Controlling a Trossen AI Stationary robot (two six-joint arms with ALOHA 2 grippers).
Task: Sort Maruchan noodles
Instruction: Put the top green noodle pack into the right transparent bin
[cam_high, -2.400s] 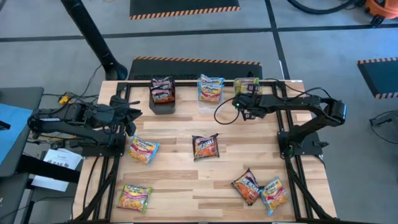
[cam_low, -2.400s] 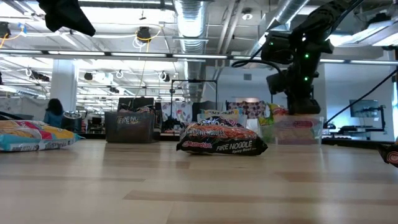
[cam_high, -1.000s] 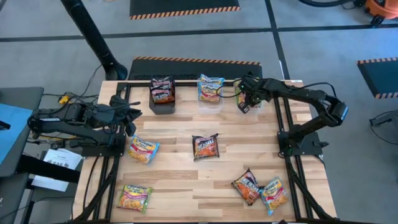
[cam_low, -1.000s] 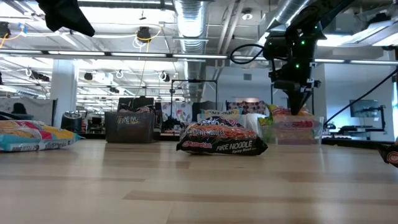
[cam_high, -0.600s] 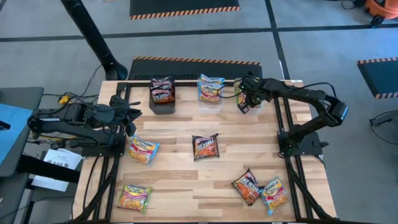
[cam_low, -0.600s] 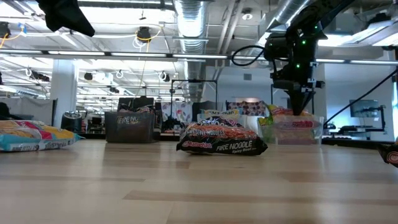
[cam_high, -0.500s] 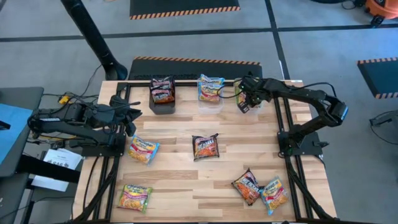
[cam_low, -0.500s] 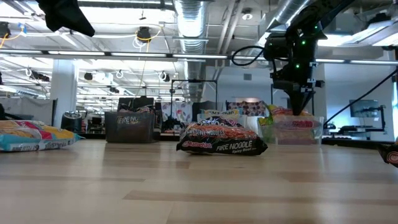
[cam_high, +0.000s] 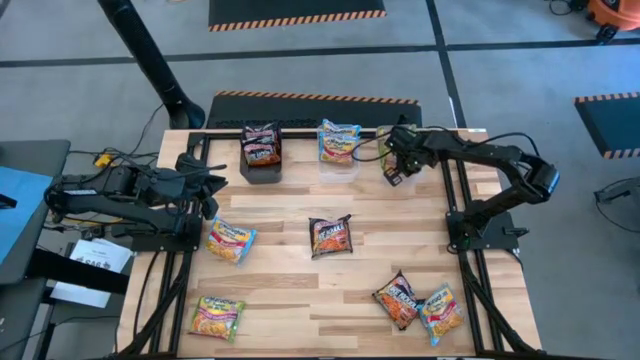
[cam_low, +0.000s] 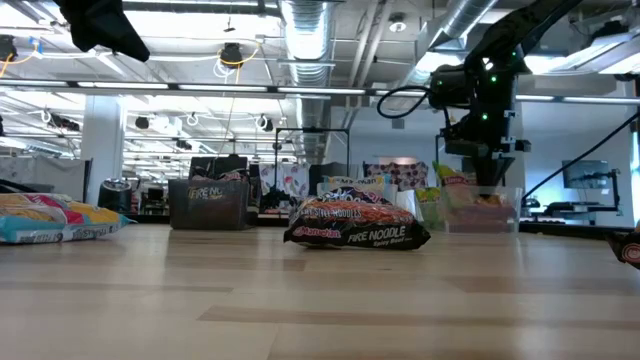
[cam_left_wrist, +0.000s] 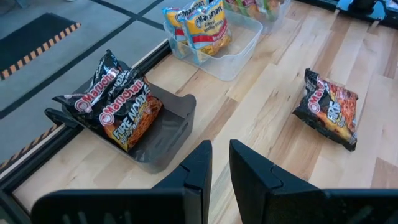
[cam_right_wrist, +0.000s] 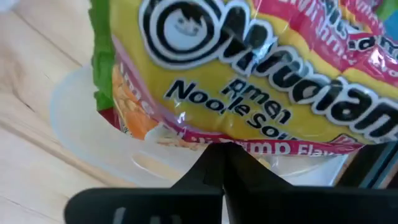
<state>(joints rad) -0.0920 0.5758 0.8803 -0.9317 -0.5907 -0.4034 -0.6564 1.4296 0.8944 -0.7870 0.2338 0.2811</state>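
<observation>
The right gripper (cam_high: 395, 168) hangs over the clear tub (cam_right_wrist: 93, 134) at the table's far right corner, fingers together and seemingly empty. A green-edged noodle packet (cam_right_wrist: 249, 74) lies in that tub. Lift straight up clear of the rim before swinging toward the dark packet (cam_high: 331, 236) near the table's middle. The left gripper (cam_left_wrist: 216, 163) waits, fingers nearly together

The surface (cam_high: 300, 270) is pale wood in jointed planks, smooth with a slight satin sheen. The noodle packets (cam_high: 330, 236) are glossy printed plastic film, crinkled and catching highlights. A clear tub (cam_left_wrist: 239, 46) is smooth translucent plastic; the black box (cam_left_wrist: 165, 134) is matt dark plastic. The left hand (cam_left_wrist: 219, 163) has matt black moulded fingers. The frame rails (cam_high: 465, 270) look like dark matt metal.
</observation>
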